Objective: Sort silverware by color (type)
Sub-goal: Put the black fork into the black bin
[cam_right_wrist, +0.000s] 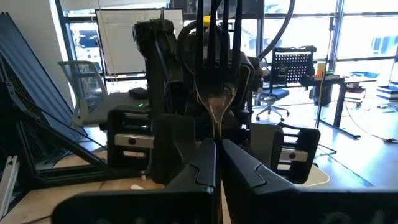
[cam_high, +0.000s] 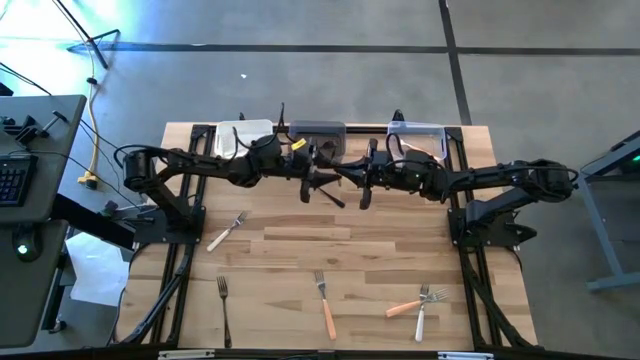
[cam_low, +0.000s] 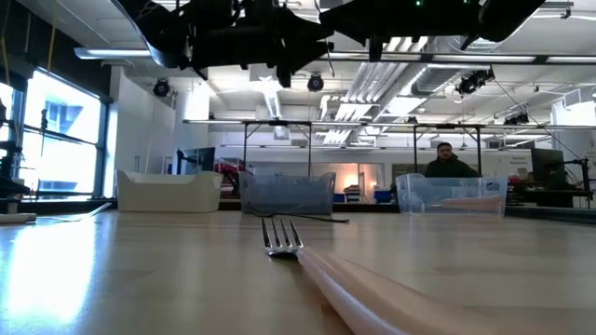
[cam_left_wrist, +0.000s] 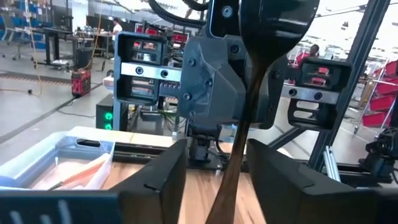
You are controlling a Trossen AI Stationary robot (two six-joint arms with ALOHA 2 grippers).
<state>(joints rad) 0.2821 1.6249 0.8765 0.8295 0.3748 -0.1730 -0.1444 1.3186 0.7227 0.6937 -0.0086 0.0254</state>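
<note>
My two grippers meet high over the table's far middle, near the grey bin (cam_high: 317, 130). My right gripper (cam_right_wrist: 216, 149) is shut on a black fork (cam_right_wrist: 217, 43), whose tines point up above its fingertips. My left gripper (cam_left_wrist: 217, 180) is open. A slim dark part of the fork (cam_left_wrist: 235, 162) stands between its fingers, and I cannot tell whether it touches them. On the table lie a white-handled fork (cam_high: 226, 232), a black fork (cam_high: 224, 308), an orange fork (cam_high: 325, 303), and an orange fork (cam_high: 405, 305) crossed with a white one (cam_high: 423, 312). My right gripper pinches the black fork's neck (cam_right_wrist: 216, 127), just behind the tines, between its two fingers. The fingers lie across the fork and point roughly level toward the table's left. The fork is lifted clear of the table.
A white bin (cam_high: 243, 135), the grey bin and a clear bin (cam_high: 417, 135) stand along the far edge; the clear bin holds orange-handled forks (cam_left_wrist: 74, 171). The orange fork lies close to the low camera (cam_low: 281, 237). A person (cam_low: 449, 163) is behind the table.
</note>
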